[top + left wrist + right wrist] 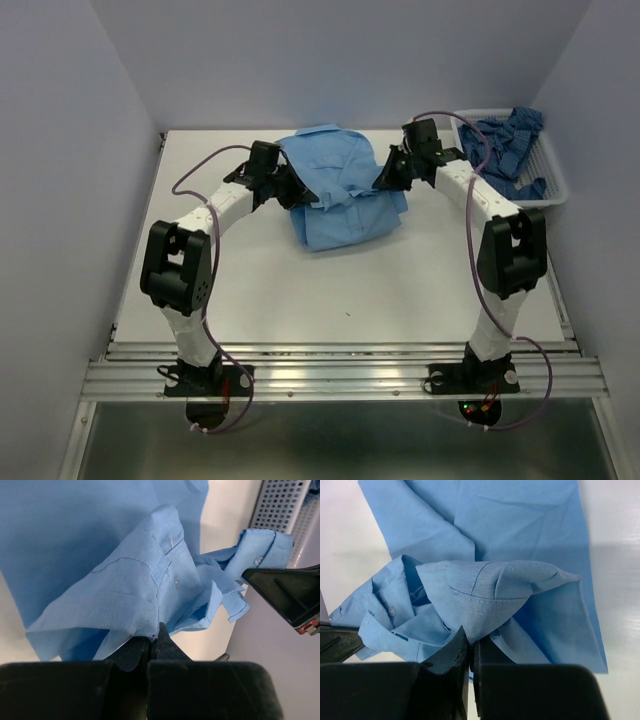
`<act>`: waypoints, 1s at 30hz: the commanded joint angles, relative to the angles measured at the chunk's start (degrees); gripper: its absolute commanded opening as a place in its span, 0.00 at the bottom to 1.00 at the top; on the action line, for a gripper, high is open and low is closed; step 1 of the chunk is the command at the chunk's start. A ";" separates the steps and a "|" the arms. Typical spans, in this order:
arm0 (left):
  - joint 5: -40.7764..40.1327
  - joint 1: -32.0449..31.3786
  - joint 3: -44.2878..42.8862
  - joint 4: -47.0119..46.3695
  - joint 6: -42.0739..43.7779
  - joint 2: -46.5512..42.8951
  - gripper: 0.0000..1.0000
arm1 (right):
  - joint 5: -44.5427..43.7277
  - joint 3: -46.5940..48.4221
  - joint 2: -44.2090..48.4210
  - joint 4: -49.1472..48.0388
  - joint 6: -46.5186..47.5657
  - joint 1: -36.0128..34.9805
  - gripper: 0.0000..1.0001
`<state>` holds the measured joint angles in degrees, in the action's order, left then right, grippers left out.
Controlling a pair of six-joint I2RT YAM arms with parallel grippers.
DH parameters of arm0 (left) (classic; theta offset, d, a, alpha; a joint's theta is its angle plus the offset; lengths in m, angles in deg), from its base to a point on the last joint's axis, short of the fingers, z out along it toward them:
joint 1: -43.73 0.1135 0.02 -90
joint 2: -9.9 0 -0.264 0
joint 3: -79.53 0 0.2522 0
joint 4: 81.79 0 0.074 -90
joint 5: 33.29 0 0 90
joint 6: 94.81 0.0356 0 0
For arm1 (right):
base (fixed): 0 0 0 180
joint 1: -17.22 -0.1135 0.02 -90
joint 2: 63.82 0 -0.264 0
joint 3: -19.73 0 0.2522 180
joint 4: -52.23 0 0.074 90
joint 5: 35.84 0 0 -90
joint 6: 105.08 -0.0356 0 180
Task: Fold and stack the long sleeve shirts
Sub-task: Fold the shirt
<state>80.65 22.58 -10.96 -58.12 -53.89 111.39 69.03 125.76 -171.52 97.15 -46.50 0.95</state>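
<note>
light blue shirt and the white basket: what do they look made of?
The light blue shirt looks like thin woven cloth, likely cotton or a blend, matte: fine weave, stitched seams, soft creases. The basket looks like moulded plastic, white, faint sheen: rigid wall with a regular grid of small holes.

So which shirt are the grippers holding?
The light blue shirt mid-table, pinched by left gripper and right gripper; the darker shirt sits in the basket.
</note>
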 commanded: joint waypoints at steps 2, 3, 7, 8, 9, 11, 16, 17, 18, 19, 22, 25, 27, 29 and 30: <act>3.56 2.42 -6.67 0.28 2.41 3.97 0.00 | 3.22 8.18 -6.56 -2.59 1.01 0.45 0.02; 3.83 2.77 -7.11 0.37 2.50 4.41 0.00 | 4.01 9.15 -8.65 -2.51 1.01 0.45 0.04; 4.09 3.66 -7.47 -0.33 2.76 5.82 0.00 | 7.10 11.53 -11.83 -2.59 0.57 0.45 0.04; 4.27 3.74 -7.64 -0.16 3.02 6.08 0.00 | 6.66 11.70 -12.18 -2.51 0.57 0.97 0.04; 4.36 3.66 -7.65 -0.07 3.46 6.26 0.00 | 6.22 11.71 -12.36 -2.50 0.48 0.98 0.05; 4.53 3.66 -8.08 0.11 3.90 6.87 0.00 | 5.69 11.71 -12.71 -2.50 0.39 0.98 0.05; 5.50 3.74 -8.96 0.28 4.96 7.93 0.00 | 6.39 11.18 -12.36 -2.77 0.31 0.98 0.05; 5.85 3.66 -8.96 0.20 5.31 7.32 0.00 | 7.00 10.66 -11.92 -2.68 0.48 0.98 0.03; 6.20 3.57 -8.79 0.28 5.66 6.79 0.00 | 7.53 10.13 -11.22 -2.59 0.48 0.98 0.02; 6.64 3.48 -7.48 0.28 6.18 6.01 0.00 | 8.15 7.34 -10.00 -2.59 0.83 0.98 0.01; 7.52 0.95 -0.13 0.37 7.68 0.30 0.00 | 9.47 -1.36 -1.40 -1.89 0.57 0.98 0.01; 8.83 -5.62 9.53 1.16 9.70 -7.07 0.00 | 10.36 -21.35 10.29 0.74 -0.13 0.98 0.01; 8.75 -8.90 13.34 4.83 11.02 -8.93 0.00 | 8.78 -28.25 18.26 5.55 -0.31 0.98 0.01; 9.01 -13.29 20.28 5.12 10.24 -11.92 0.00 | 5.96 -36.49 22.86 10.30 -0.22 0.98 0.01; 9.28 -14.61 22.74 3.29 9.19 -12.98 0.00 | 5.09 -39.16 24.89 11.11 -0.22 0.98 0.01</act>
<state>86.93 13.56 3.67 -56.20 -45.76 103.37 76.84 96.08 -153.75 100.41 -46.61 1.56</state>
